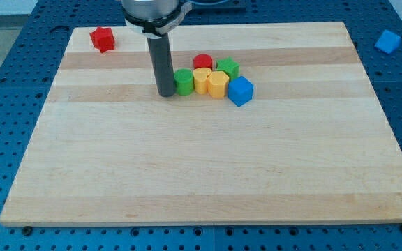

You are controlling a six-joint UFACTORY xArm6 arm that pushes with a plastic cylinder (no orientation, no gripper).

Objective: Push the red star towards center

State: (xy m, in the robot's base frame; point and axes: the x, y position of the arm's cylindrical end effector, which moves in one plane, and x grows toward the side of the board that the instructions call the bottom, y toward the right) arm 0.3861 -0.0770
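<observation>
The red star [102,38] lies near the board's top left corner. My tip [166,93] stands on the board right of and below the star, well apart from it. The tip is just left of a green cylinder [183,81], touching or almost touching it. That cylinder starts a tight cluster: a yellow block [201,79], a yellow hexagonal block [218,85], a blue cube [241,90], a red cylinder [202,62] and a green star [228,67].
The wooden board [208,174] lies on a blue perforated table. A second blue block [388,42] sits off the board at the view's top right. The arm's body hangs over the board's top edge.
</observation>
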